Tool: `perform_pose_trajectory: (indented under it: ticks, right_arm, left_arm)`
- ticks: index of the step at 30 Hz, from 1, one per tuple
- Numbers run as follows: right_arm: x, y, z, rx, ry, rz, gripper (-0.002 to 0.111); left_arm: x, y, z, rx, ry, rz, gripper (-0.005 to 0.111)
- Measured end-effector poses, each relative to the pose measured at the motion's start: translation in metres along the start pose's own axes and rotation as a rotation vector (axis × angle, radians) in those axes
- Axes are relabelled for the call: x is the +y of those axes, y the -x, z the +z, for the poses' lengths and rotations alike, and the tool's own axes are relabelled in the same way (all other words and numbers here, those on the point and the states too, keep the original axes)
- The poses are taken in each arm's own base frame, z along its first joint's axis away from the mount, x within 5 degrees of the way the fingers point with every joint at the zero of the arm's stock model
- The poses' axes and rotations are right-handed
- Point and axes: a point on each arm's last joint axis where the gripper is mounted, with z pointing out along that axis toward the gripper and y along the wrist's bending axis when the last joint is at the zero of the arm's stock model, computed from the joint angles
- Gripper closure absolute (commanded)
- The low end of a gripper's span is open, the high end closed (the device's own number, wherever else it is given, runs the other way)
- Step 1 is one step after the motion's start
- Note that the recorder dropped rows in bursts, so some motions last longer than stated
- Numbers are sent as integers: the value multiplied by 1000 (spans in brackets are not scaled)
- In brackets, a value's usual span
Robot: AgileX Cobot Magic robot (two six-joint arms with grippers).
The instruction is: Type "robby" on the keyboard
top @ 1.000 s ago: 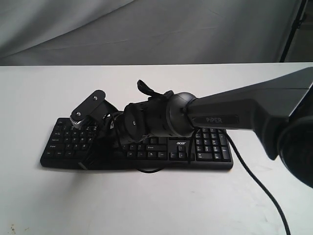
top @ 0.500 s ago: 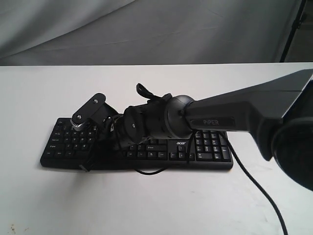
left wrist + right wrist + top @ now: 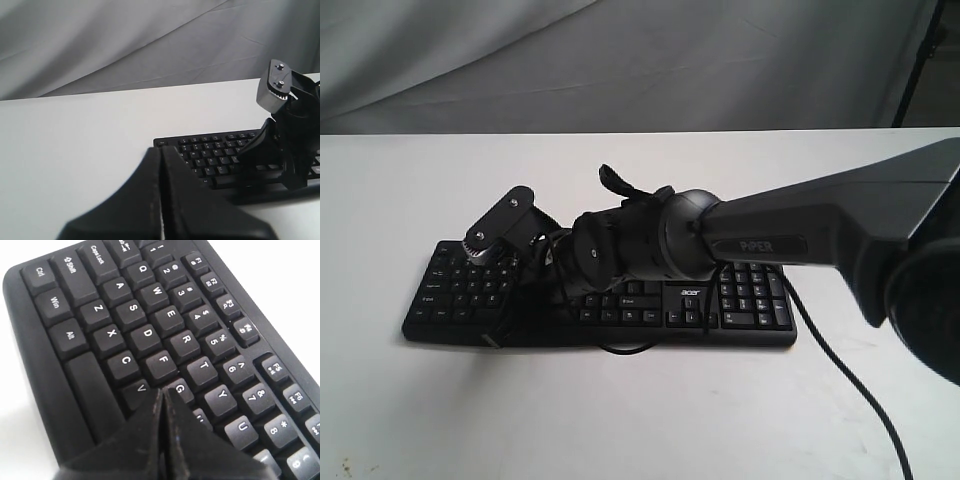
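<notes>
The wide flat black keyboard [image 3: 632, 314] with small white letters lies on the white table [image 3: 620, 420], with its long side across the exterior view and its number pad at the right end. The white "acer" logo [image 3: 688, 290] shows just left of the number pad. A thin black cable [image 3: 840, 370] hangs from your right arm and runs across the right part of the keyboard toward the lower right corner.

Your right arm [image 3: 820, 225] — dark grey, with the word "PIPER" on it — reaches in from the right side and crosses over the middle of the keyboard, so it hides many keys there. In the right wrist view you see the right gripper [image 3: 162, 395] low over the letter keys. Its two black fingers [image 3: 142, 435] are pressed together into one wedge, with only a thin seam between them and nothing held. The tip of this wedge lies between the V key [image 3: 136, 390] and the G key [image 3: 181, 389], and it covers the keys behind it. I cannot tell whether the tip touches a key or only hangs just above.

The left gripper [image 3: 161, 152] appears only in the left wrist view. Its black fingers [image 3: 137, 195] are also together, holding nothing. They are over bare table, apart from the left end of the keyboard, and they point toward it. From there you see the right gripper standing over the keys.

Behind the table hangs a grey cloth [image 3: 620, 60] with soft folds.
</notes>
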Motion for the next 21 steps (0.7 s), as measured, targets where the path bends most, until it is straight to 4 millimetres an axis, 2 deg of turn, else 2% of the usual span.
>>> perform_pose_trajectory:
  ticks: [15, 21]
  right_arm:
    - [0, -3, 3, 12, 3, -4, 108]
    - [-12, 12, -18, -24, -16, -5, 108]
  left_arm:
    - [0, 0, 0, 0, 0, 0, 107]
    - [0, 0, 0, 0, 0, 0, 107]
